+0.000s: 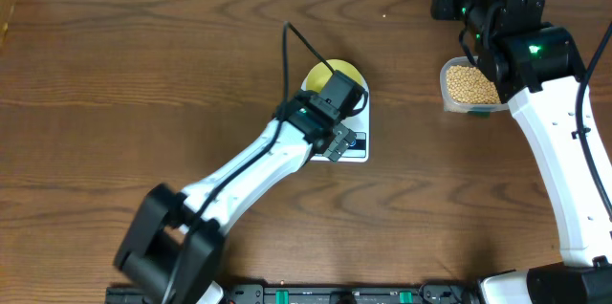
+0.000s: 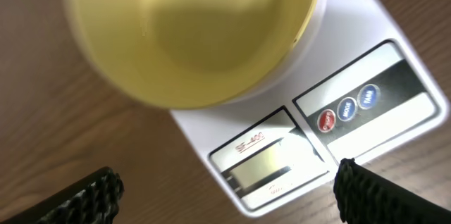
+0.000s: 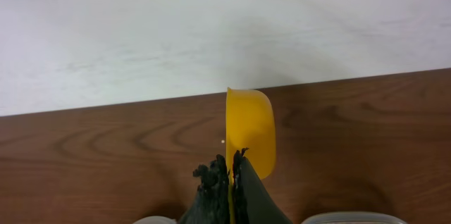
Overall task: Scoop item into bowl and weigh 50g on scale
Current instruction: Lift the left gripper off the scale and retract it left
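The left hand hangs spread over the one scale, with the display between its fingers and three round buttons off to one side. The one bowl stands on the scale just ahead. The right hand pinches one yellow scoop. One tub of beans sits just beneath it on the surface.

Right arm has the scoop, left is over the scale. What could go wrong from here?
The open left gripper hangs right over the scale; any contact could skew the reading or press a button.
The tub of beans stands apart from the bowl, so the scoop in the shut right gripper may spill beans in transit.
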